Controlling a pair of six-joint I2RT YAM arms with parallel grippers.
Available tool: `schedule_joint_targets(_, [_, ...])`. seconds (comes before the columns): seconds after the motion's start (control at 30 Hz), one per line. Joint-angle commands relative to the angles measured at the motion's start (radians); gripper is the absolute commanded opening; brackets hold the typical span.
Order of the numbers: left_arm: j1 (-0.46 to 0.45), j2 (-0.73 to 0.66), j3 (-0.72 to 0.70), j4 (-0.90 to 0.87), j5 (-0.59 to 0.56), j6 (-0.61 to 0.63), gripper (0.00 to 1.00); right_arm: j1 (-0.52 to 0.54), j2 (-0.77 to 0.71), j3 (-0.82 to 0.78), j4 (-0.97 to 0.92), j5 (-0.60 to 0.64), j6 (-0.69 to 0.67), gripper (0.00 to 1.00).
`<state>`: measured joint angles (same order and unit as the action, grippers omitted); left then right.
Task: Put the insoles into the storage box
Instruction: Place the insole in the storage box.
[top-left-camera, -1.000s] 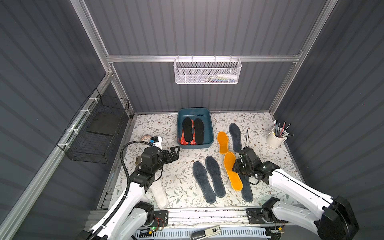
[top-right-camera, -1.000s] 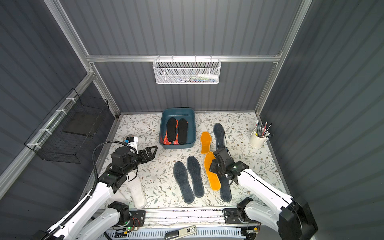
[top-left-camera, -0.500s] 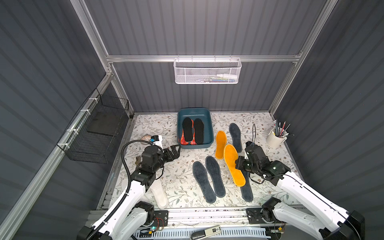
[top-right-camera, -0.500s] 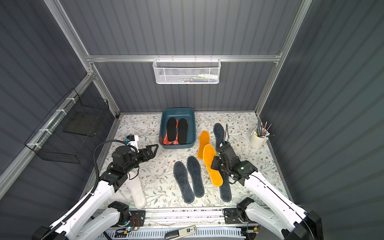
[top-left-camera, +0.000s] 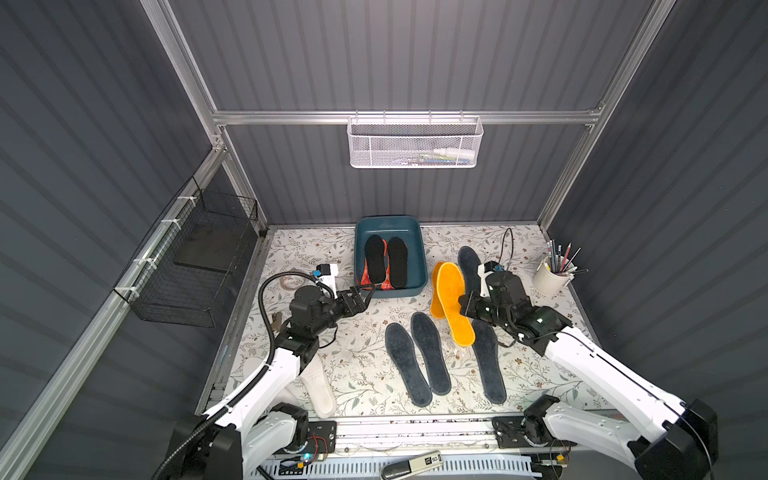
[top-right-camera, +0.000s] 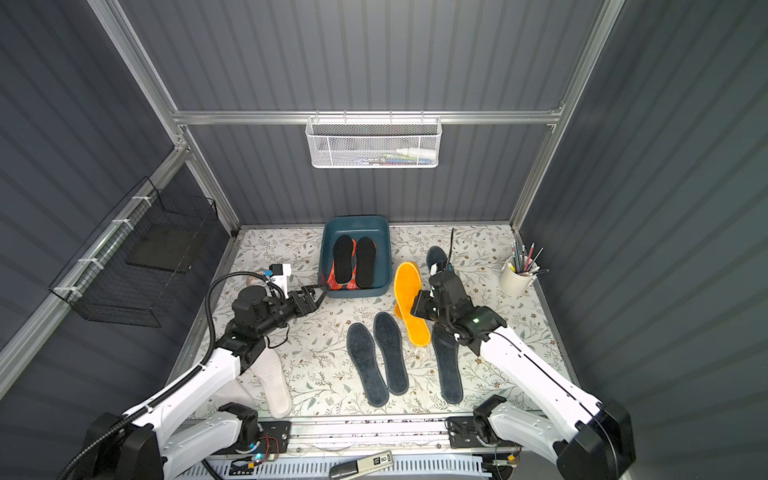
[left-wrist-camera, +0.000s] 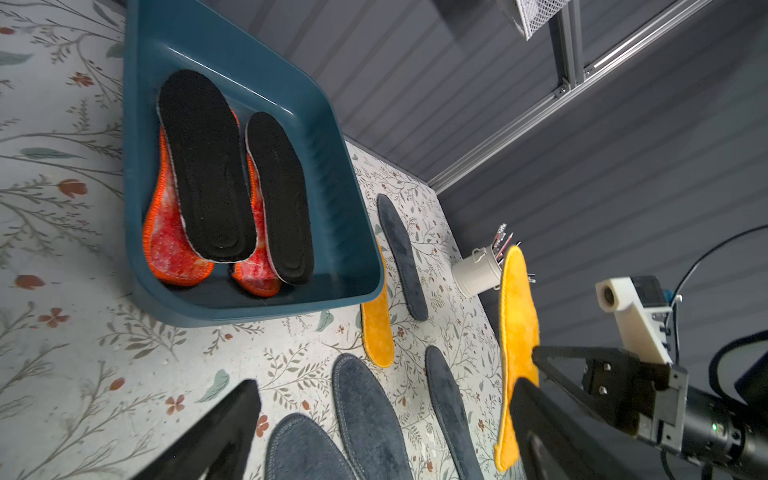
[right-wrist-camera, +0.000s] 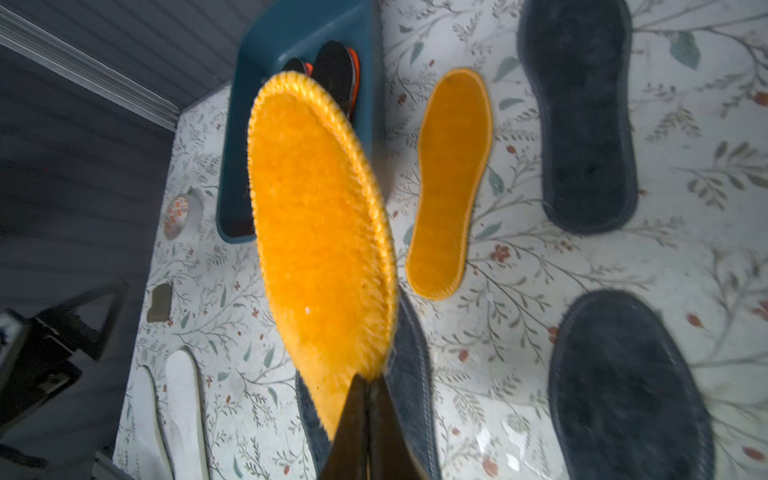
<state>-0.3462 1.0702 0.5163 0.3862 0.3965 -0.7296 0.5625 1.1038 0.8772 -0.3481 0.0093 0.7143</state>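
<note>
The teal storage box stands at the back middle. In it lie two black insoles over two red-orange ones. My right gripper is shut on the middle of the side edge of an orange-yellow insole, held tilted off the table to the right of the box. A second orange-yellow insole lies flat beneath. My left gripper is open and empty at the box's front left corner.
Two dark grey-blue insoles lie side by side front middle, two more to the right. White insoles lie under my left arm. A pencil cup stands far right. A white mesh basket and a black wire basket hang on the walls.
My right gripper has lifted the orange-yellow insole off the table and carried it back toward the box. My left gripper has edged closer to the box's front corner.
</note>
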Motion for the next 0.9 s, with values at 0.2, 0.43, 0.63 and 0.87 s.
schedule_joint_targets(0.2, [-0.062,0.112,0.031,0.153,0.076,-0.027,0.93,0.037,0.254,0.162,0.270,-0.107,0.001,0.00])
schedule_joint_targets(0.43, [-0.101,0.208,0.078,0.214,0.090,-0.037,0.90,0.081,0.366,0.245,0.335,-0.180,0.020,0.00])
schedule_joint_targets(0.63, [-0.112,0.257,0.097,0.267,0.090,-0.054,0.88,0.108,0.412,0.250,0.377,-0.250,0.051,0.00])
schedule_joint_targets(0.87, [-0.112,0.287,0.111,0.311,0.093,-0.070,0.64,0.130,0.421,0.244,0.381,-0.276,0.062,0.00])
